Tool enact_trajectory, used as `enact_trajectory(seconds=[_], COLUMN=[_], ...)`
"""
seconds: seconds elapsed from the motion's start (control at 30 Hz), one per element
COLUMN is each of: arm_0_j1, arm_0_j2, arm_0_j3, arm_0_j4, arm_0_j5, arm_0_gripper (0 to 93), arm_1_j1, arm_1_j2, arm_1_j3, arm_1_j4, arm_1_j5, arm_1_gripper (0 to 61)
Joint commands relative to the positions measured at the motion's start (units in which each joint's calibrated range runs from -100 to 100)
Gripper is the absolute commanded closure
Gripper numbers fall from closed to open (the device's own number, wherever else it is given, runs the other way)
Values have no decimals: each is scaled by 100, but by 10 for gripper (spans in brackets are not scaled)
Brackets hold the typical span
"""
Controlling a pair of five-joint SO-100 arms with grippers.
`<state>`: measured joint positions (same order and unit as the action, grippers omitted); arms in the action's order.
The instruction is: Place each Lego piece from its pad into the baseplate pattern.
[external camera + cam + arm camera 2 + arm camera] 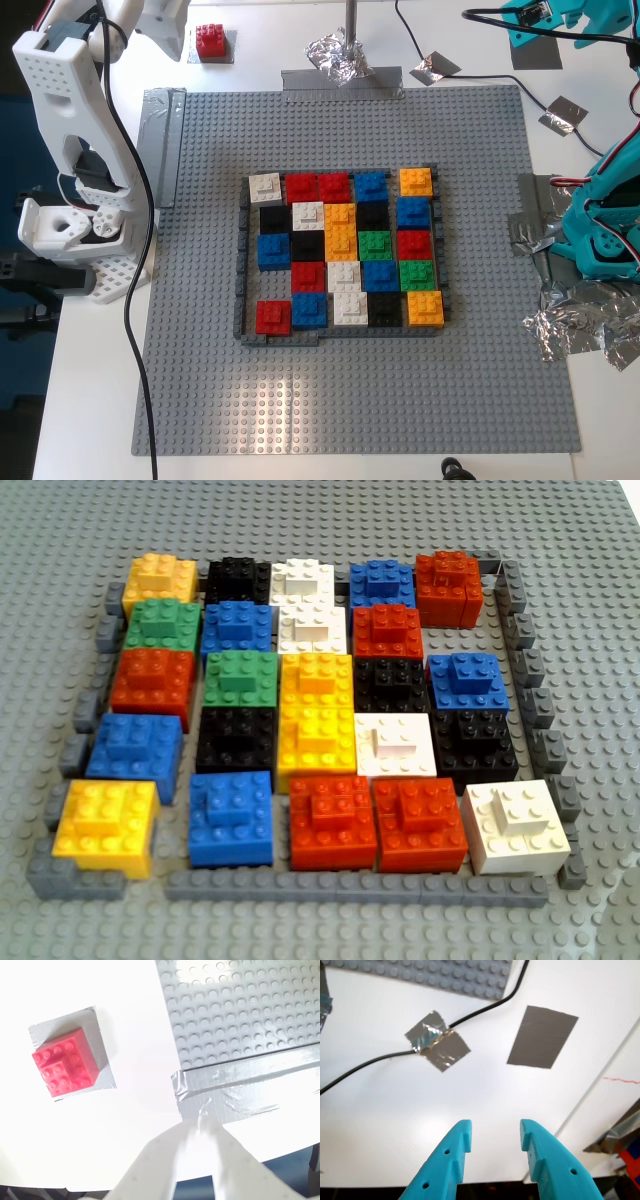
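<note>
- Both grippers first: my second gripper (492,1147), teal plastic, hangs with its jaws spread and nothing between them; my first gripper (195,1160), white plastic, is too blurred in its own wrist view for me to tell its jaw state.
- Exterior view: the small bright red square 2x2 Lego piece (210,41) sits on its flat silvery-grey tape pad (227,44) near the top edge, towards the exterior view's left, well apart from the five-by-five coloured-brick baseplate pattern (343,250) on the large grey studded plate (200,380).
- First wrist view: the red piece (63,1061) lies skewed on its pad (97,1040), off to one side of the gripper's line. Risk: a straight descent would probably miss it or nudge it off the pad.
- Second wrist view: only a bare dark grey tape patch (542,1036) and a black cable (365,1067) taped down with foil (436,1040) show beneath the jaws. Risk: snagging that cable on a reach.
- Other view: the mosaic (320,710) looks tightly packed but for one free cell, just below the red piece at the top right corner. Risk: pressing in askew could lift neighbours.
</note>
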<state>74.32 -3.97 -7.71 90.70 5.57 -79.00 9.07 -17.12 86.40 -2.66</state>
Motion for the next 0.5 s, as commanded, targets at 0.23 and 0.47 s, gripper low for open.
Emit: enact_trajectory(seconds=[0.23, 0.47], arm_0_j1=[290, 268], arm_0_j2=[-229, -229], arm_0_j3=[432, 432], arm_0_j4=[-22, -22], arm_0_j5=[17, 17], arm_0_gripper=[815, 815], arm_1_j1=[620, 620], arm_1_j2=[-2005, -1997], arm_1_j3=[2357, 2276], arm_1_j4=[-2017, -2042], arm_1_j5=[757, 777], arm_1_gripper=[604, 602])
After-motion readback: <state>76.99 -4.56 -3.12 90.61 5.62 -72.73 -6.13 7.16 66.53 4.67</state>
